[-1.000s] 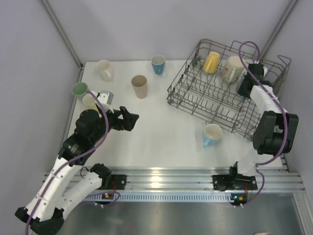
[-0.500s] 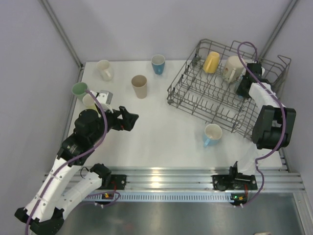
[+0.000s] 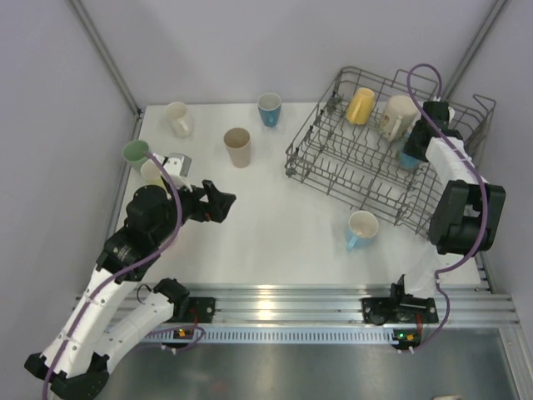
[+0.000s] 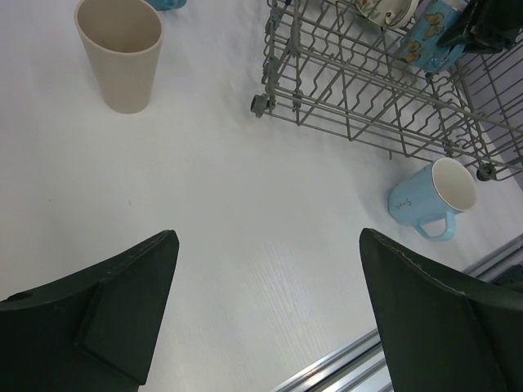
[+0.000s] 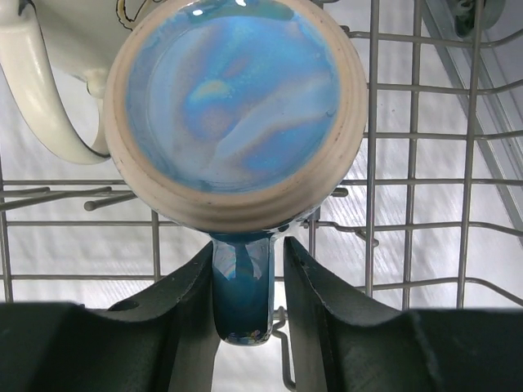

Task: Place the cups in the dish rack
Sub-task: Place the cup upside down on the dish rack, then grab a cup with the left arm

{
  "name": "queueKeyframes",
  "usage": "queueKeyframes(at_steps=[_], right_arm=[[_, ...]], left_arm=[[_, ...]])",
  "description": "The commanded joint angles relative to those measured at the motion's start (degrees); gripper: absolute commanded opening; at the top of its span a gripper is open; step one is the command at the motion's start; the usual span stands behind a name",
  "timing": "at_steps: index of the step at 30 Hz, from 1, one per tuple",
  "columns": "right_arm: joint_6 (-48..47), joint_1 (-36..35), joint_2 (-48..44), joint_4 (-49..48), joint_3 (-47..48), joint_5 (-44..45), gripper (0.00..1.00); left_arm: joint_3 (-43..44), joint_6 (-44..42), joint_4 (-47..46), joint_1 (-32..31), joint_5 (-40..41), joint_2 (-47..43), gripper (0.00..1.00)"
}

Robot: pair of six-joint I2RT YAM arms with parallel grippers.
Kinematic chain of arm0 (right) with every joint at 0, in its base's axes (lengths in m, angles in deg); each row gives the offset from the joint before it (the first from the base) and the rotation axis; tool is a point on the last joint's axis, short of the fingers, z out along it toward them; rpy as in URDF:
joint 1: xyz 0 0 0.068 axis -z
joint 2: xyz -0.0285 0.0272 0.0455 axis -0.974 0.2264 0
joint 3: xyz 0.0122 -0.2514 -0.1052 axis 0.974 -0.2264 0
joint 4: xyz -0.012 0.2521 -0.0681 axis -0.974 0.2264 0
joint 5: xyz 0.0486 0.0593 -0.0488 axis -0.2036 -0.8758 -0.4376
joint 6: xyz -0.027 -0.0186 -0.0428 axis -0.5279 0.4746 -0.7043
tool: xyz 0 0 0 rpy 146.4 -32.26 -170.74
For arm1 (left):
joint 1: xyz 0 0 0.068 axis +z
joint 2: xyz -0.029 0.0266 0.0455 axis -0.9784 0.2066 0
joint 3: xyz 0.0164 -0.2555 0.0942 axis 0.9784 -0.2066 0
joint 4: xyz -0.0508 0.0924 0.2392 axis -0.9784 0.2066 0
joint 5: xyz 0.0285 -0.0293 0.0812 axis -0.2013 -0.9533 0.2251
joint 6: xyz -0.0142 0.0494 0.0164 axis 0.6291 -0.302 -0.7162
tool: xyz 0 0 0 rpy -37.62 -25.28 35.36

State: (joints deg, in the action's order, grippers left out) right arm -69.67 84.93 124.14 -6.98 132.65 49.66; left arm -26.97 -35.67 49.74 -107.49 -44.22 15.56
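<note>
- Blue mug (image 5: 233, 106): I see it upside down in the rack (image 3: 333, 179), base towards my right wrist camera and handle pointing at that camera. It sits at the rack's far right, just beside a cream mug (image 3: 398, 112).
- Right gripper (image 5: 245, 261): it is over that corner of the rack. The fingers (image 5: 184, 310) stand narrow, one on each side of the blue mug's handle. I cannot tell whether they press on the handle or merely flank it.
- Yellow cup (image 3: 361, 106): it lies tilted at the rack's far edge, left of the cream mug.
- Pale blue mug (image 3: 361, 227): it is on the table (image 3: 275, 250), just outside the rack's near side, mouth open to the camera.
- Beige tumbler (image 3: 238, 147) and blue tumbler (image 3: 269, 108): both stand upright on the table, left of the rack.
- Off-white mug (image 3: 178, 119): it is at the far left corner.
- Green cup (image 3: 136, 152) and pale cup (image 3: 152, 172): they sit close together at the left edge, beside my left arm.
- Left gripper (image 4: 270, 310): its jaws are spread wide with nothing between them. It hangs over bare table, well apart from every cup.
</note>
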Motion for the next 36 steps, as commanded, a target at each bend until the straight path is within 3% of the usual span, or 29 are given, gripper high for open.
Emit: queueKeyframes(at_steps=[1,9,18,20,23,24,26,29,33,36], right_arm=[[0.7,0.6,-2.5,0.0,3.5,2.0,0.36],[1.7,0.6,-5.6,4.7,4.3,1.2,0.41],[1.6,0.8,-11.4,10.2,6.6,1.3,0.54],[1.5,0.8,-13.5,12.3,8.0,-0.3,0.63],[1.8,0.5,-16.8,15.1,10.3,-4.4,0.85],[1.5,-0.6,-17.7,15.9,10.9,-4.5,0.94],[1.0,-2.9,-21.2,17.1,11.2,-6.3,0.99],[0.3,-8.9,-26.8,17.6,9.1,-8.6,1.0],[0.4,-22.2,-34.9,18.0,4.4,-8.6,0.99],[2.9,-26.9,-42.5,15.9,-1.6,-10.7,0.99]], left_arm=[[2.8,0.4,-0.6,0.1,0.7,-0.6,0.98],[2.9,1.3,-0.5,0.1,0.7,-0.7,0.98],[3.3,3.0,0.3,0.1,0.9,-0.3,0.98],[4.0,3.7,1.1,0.1,2.8,1.0,0.98],[5.2,5.3,1.3,0.1,3.6,3.3,0.98],[5.7,5.7,1.3,0.1,3.6,5.2,0.98],[7.5,5.1,1.4,0.1,3.6,7.2,0.97],[9.8,4.7,1.4,0.1,5.2,11.3,0.96],[13.9,4.9,0.9,0.1,5.9,15.7,0.96],[15.1,3.8,0.4,0.2,7.1,19.7,0.96]])
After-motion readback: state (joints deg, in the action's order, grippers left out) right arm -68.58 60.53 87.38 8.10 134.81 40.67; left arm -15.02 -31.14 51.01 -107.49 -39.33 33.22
